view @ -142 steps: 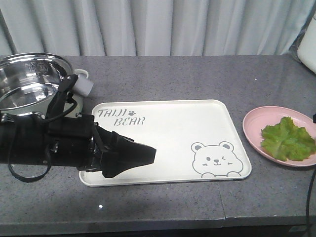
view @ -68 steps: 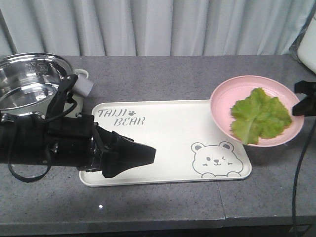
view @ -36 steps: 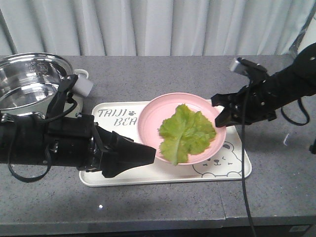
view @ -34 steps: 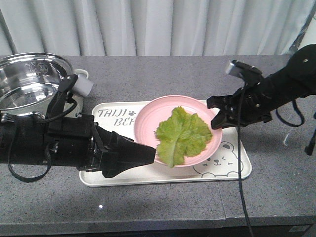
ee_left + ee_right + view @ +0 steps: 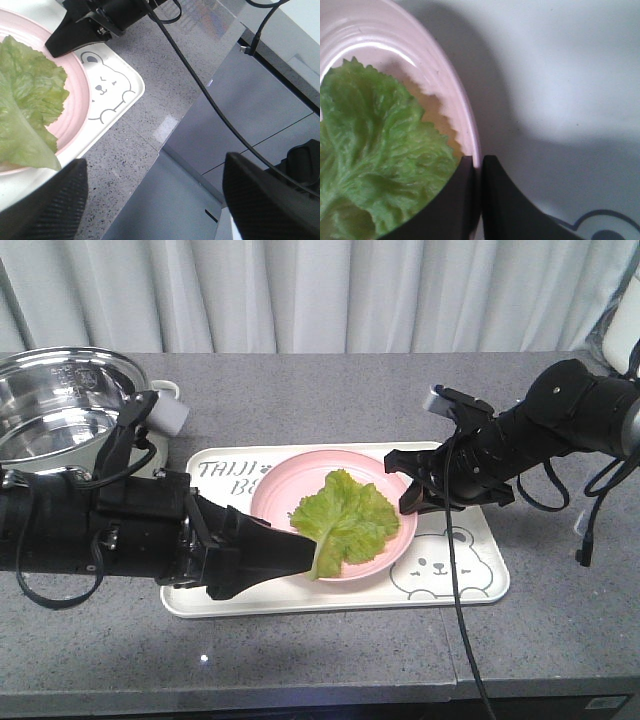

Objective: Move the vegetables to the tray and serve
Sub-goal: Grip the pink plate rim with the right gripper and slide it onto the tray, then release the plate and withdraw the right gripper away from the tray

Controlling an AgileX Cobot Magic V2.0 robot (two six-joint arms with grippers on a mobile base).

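The vegetables, one green lettuce leaf (image 5: 345,518), lie on a round pink plate (image 5: 290,485) that is tilted above the cream tray (image 5: 478,545). My right gripper (image 5: 410,495) is shut on the plate's right rim. The right wrist view shows that gripper (image 5: 479,162) pinching the plate's rim (image 5: 445,85) beside the leaf (image 5: 375,150), over the tray (image 5: 560,75). The leaf's lower tip hangs past the plate's front-left edge, close to my left gripper (image 5: 298,552). In the left wrist view the left gripper (image 5: 155,200) is open, holding nothing, beside the leaf (image 5: 25,100).
A steel pot (image 5: 60,400) and a white cup (image 5: 170,412) stand at the back left. The counter's front edge (image 5: 320,680) runs just below the tray. Black cables (image 5: 460,600) hang from the right arm across the tray's right end.
My right gripper has lifted the pink plate from the table's right side and carried it left over the tray, tilted. The leaf has slid toward the plate's lower-left edge. The left arm stayed put.
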